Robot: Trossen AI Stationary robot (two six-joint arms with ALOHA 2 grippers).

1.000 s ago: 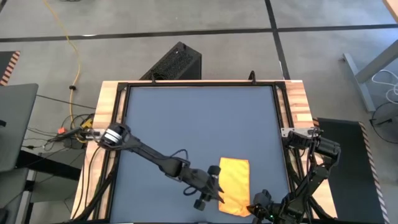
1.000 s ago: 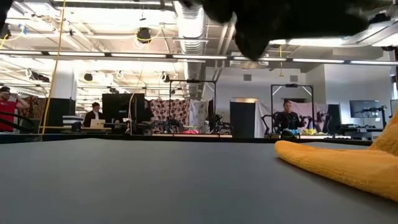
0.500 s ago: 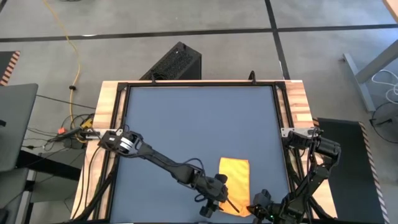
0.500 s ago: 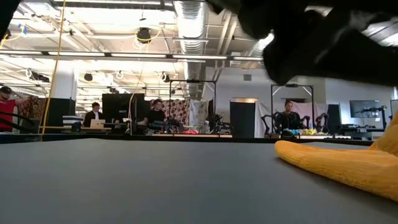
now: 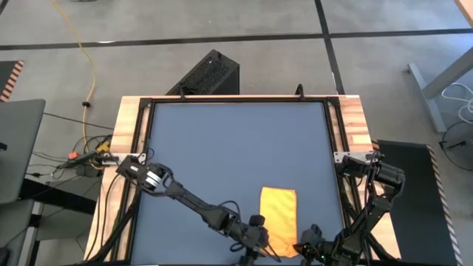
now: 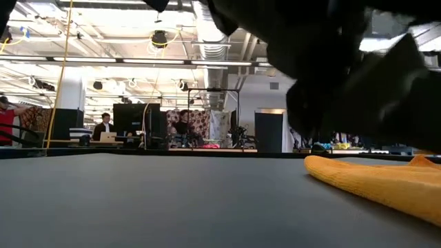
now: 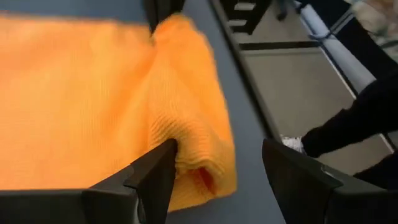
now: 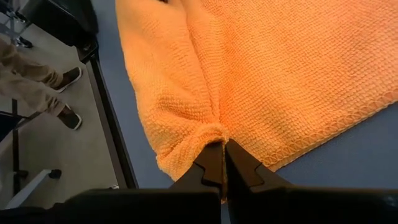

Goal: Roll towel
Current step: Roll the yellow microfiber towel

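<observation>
Towel (image 6: pixel 386 184) flat on table (image 6: pixel 172 200) — dark arm (image 6: pixel 344 62) overhead

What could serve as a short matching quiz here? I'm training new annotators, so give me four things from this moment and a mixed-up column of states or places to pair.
Things:
1. left gripper
2. right gripper
3. towel
4. tabletop

States or places:
A. dark blue-grey, wood along its side edges
B. fingers apart, straddling the towel's folded near corner
C. yellow-orange, lying near the table's front right
D. fingers pinched together on the towel's bunched edge

Pairs: 1-B, 2-D, 3-C, 4-A
</observation>
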